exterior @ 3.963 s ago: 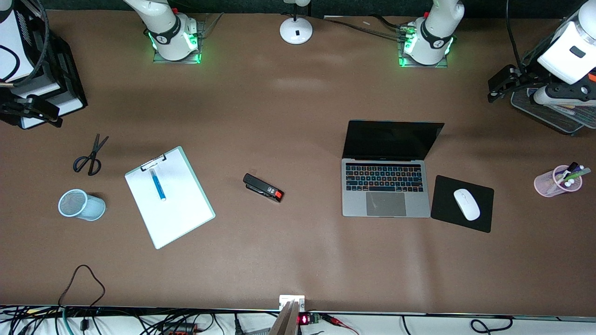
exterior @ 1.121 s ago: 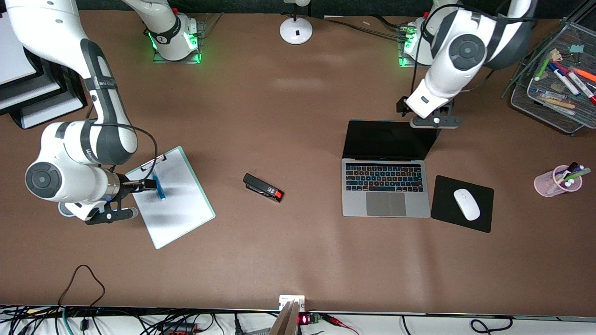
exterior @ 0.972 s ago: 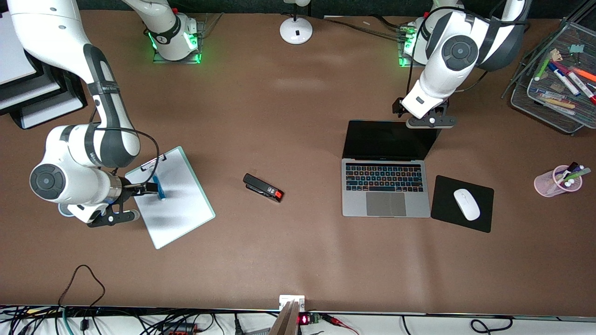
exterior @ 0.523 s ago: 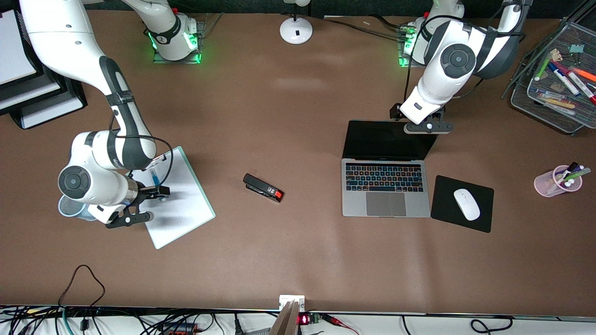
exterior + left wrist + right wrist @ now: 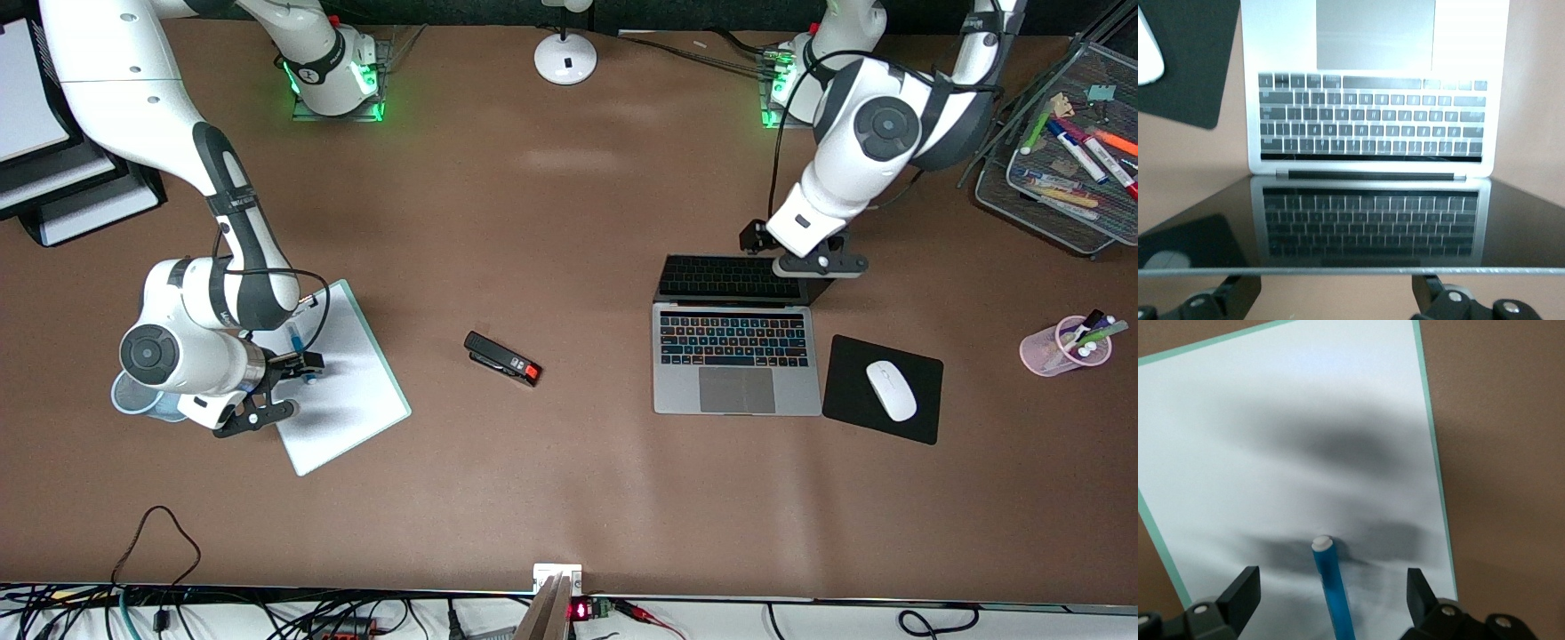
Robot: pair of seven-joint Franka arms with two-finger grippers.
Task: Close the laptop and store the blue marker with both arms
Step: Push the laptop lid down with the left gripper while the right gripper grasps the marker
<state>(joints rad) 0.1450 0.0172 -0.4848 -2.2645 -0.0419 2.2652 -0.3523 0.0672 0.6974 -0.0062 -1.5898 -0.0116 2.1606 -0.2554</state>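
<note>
So far neither job is finished: the marker (image 5: 1332,590) lies on the clipboard (image 5: 342,400) between the spread fingers of the right gripper (image 5: 300,372), not yet gripped. Farther off, the laptop (image 5: 736,356) is partly folded, the left gripper (image 5: 805,264) over its lid edge, fingers apart.

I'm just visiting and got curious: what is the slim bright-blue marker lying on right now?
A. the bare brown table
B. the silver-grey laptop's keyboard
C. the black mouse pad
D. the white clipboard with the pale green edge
D: the slim bright-blue marker lies on the white clipboard with the pale green edge, between the open fingers of the right gripper.
</note>
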